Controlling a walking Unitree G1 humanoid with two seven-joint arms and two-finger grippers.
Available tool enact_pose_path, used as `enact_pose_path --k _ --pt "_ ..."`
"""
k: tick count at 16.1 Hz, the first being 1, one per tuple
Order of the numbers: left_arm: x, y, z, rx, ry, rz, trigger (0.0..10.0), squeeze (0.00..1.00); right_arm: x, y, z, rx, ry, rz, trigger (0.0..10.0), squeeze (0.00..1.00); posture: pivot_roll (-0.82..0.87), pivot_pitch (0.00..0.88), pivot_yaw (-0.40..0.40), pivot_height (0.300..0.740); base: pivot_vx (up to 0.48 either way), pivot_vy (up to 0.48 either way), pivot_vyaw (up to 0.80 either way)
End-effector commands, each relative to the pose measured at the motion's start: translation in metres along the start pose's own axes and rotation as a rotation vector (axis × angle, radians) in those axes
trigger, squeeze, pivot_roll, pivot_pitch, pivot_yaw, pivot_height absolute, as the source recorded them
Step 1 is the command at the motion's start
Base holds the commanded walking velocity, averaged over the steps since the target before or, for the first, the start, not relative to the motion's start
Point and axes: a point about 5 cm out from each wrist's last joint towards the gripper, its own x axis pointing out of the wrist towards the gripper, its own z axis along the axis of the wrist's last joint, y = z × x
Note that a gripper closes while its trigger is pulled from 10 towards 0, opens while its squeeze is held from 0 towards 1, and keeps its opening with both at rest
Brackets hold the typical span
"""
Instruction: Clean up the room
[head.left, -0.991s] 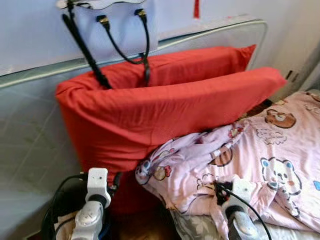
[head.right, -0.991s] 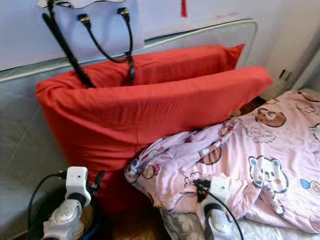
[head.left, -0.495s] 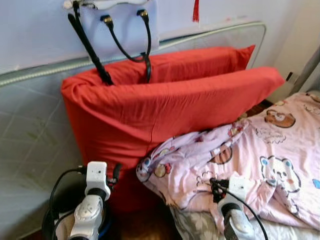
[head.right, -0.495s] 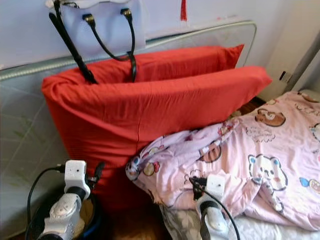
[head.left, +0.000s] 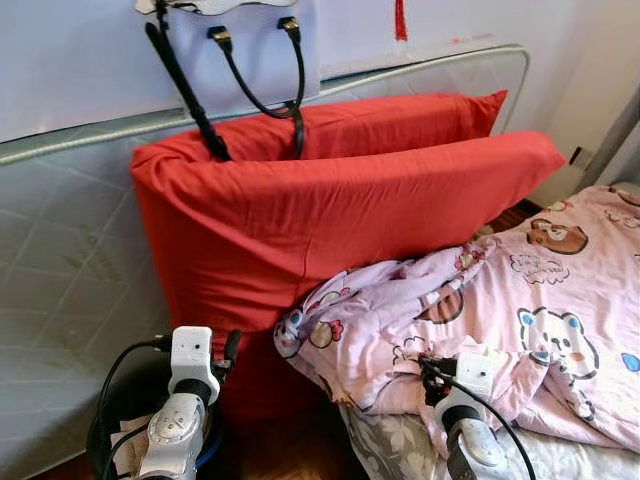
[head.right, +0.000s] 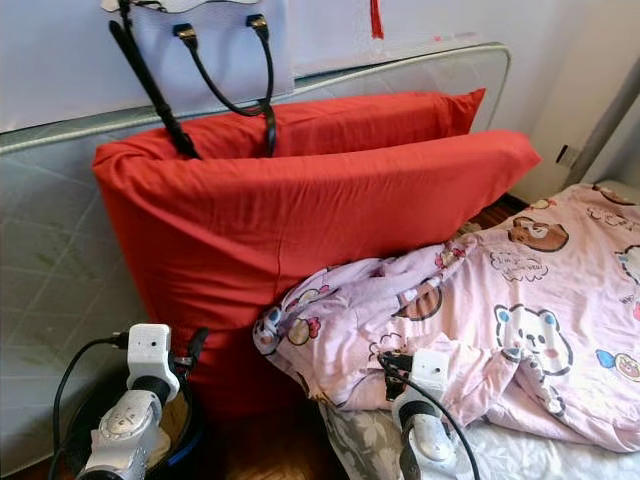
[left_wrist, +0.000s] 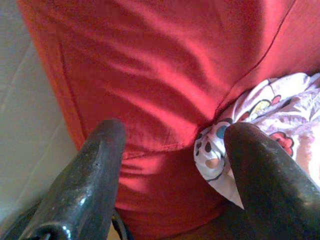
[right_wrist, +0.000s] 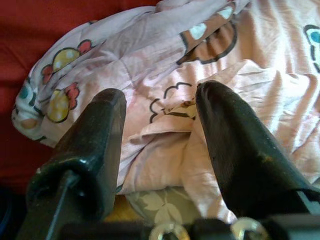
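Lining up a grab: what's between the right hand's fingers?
In the right wrist view, a rumpled fold of the pink cartoon blanket lies in the gap of the open right hand, not yet pinched.

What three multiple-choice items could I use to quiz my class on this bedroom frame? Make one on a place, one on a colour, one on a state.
1. Where does the white handbag with black straps hang?
A. above the folded mattress
B. on the quilt
C. on the floor

2. What colour is the big folded mattress?
A. blue
B. red
C. green

3. How is the right claw?
A. shut on the quilt
B. open over the quilt
C. gripping the folded mattress

Answers:
1 A, the straps dangle onto the folded mattress.
2 B, its cover is plain red.
3 B, its fingers stand apart above the crumpled pink cartoon-print quilt.
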Motion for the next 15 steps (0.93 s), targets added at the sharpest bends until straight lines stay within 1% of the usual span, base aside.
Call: enact_pose_path --k 1,7,15 --pt "-0.0013 -0.0004 -0.0013 -0.001 0.008 -0.002 10.0 0.0 0.0004 0.0025 0.0017 0.001 -0.014 0.009 10.0 0.0 0.02 0.0 -0.022 0.655 0.0 0.0 0.0" --pt "-0.0017 0.0008 -0.0015 -0.001 0.013 0.007 10.0 0.0 0.0005 0.0045 0.0012 0.01 -0.01 0.021 10.0 0.0 0.02 0.0 -0.027 0.655 0.0 0.0 0.0" --pt "-0.0014 0.0029 -0.0008 0.0 0.017 0.015 10.0 0.0 0.0001 0.0075 -0.0038 0.027 0.026 0.044 10.0 0.0 0.03 0.0 -0.025 0.655 0.0 0.0 0.0"
